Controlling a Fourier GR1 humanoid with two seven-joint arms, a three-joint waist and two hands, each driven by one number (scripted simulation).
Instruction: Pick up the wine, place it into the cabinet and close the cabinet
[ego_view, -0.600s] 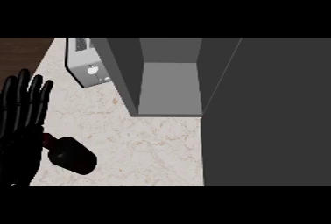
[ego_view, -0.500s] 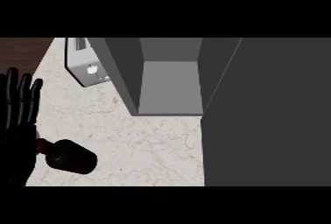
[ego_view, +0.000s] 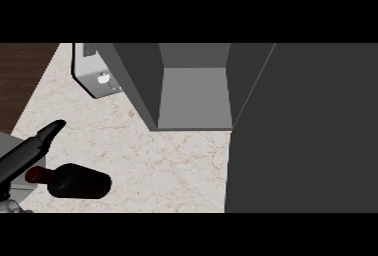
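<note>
The wine bottle (ego_view: 77, 181) stands on the counter (ego_view: 170, 165) at the near left, dark, with its red-capped neck toward the left edge. The left hand (ego_view: 33, 147) comes in from that edge just beside and above the neck; only a dark, straight finger shows, so the hand looks released and is not closed on the bottle. The right hand is out of view.

The step in hand appears to be the grasp. To do it well, the hand should drop beside the bottle's body, curl round it below the neck, and lift straight before moving right and far.

The counter is pale speckled stone. The cabinet (ego_view: 192, 95) stands far centre, open, its grey floor bare. Its door (ego_view: 303, 130) fills the right. A toaster (ego_view: 100, 75) sits far left, beside the cabinet wall.
</note>
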